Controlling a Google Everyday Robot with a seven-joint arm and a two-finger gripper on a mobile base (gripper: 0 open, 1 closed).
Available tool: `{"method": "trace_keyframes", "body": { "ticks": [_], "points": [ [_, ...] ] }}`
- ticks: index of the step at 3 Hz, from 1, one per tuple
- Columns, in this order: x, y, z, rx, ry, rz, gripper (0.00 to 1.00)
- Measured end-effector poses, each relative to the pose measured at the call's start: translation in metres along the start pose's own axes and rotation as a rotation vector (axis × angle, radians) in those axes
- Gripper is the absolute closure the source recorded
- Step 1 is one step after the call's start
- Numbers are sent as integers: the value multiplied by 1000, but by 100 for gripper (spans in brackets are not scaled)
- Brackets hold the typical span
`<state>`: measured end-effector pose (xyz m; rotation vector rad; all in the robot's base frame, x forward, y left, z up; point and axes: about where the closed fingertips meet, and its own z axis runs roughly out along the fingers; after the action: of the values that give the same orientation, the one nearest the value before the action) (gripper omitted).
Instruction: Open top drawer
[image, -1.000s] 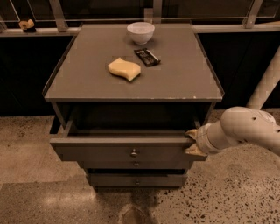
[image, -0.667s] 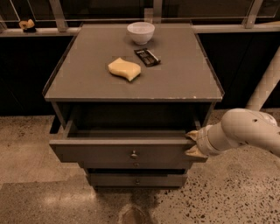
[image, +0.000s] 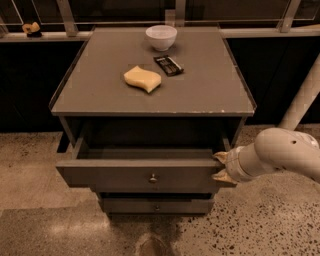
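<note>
The top drawer (image: 115, 175) stands pulled well out from under the table (image: 200, 90). Its broad grey-brown front hangs forward of the frame, and a small round metal knob (image: 153, 177) sits at the centre of it. Behind the front I can see the thin side walls running back into the shadowed opening. The inside is too dark to make out. Below it a narrower drawer front (image: 130, 205) sits closed, with its own little knob (image: 156, 207).

The gripper (image: 221, 167) is at the right end of the drawer front, at the end of a thick white arm (image: 285, 152) that reaches in from the right. Its jaws are closed on the front's edge. One pale tip is at the front's top corner and the other is lower, against the same end.

The table is flat, grey and slightly scuffed along its front edge. On it are a white bowl (image: 161, 37) near the back, a dark flat packet (image: 168, 65) just in front of the bowl, and a wavy yellow sponge (image: 142, 79) beside the packet, toward the left.

The floor (image: 260, 225) is speckled stone with a soft sheen. A pale ledge with slanted rails (image: 65, 17) runs along the back wall, and a small yellow object (image: 31, 28) sits on it at far left. A white pole (image: 302, 100) leans at the right.
</note>
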<state>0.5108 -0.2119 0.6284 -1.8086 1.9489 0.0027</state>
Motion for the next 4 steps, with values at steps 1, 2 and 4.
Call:
{"method": "trace_keyframes", "body": {
  "ticks": [1, 2, 4],
  "points": [
    [-1, 0, -1, 0, 0, 0, 100],
    [0, 6, -2, 5, -3, -2, 100],
    [-1, 12, -6, 8, -6, -3, 100]
  ]
}}
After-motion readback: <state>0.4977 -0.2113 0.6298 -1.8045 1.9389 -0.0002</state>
